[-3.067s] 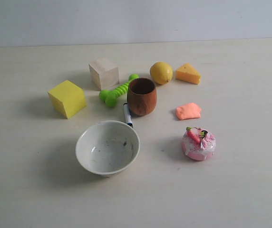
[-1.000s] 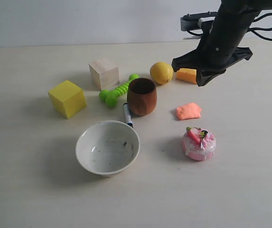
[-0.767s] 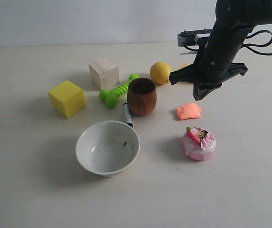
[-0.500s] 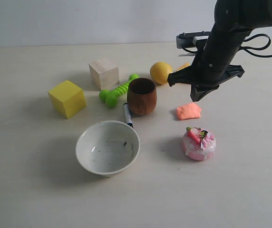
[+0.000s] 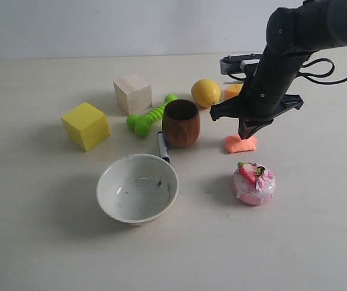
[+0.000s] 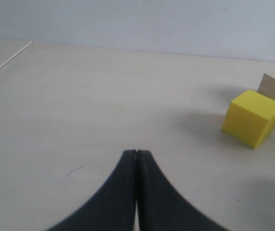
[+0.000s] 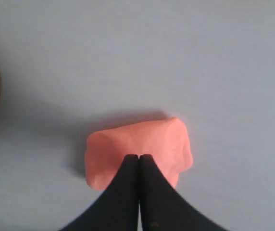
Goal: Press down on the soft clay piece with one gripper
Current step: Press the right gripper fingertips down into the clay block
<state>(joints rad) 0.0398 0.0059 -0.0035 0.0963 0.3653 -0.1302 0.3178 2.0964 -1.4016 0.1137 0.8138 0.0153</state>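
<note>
Right gripper (image 7: 138, 156) closed, tip on soft clay piece (image 7: 147, 139); left gripper (image 6: 136, 153) closed, apart fr yellow cube (image 6: 253, 117).

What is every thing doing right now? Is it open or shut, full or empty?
Salmon-orange soft clay lump: lying flat, not held.
Right black end effector: shut, tips pointing down at that lump; touch unclear.
Left black end effector: shut, holding nothing.
White round bowl: upright, empty but for dark specks.
Brown wooden cup: upright, open-topped.
</note>
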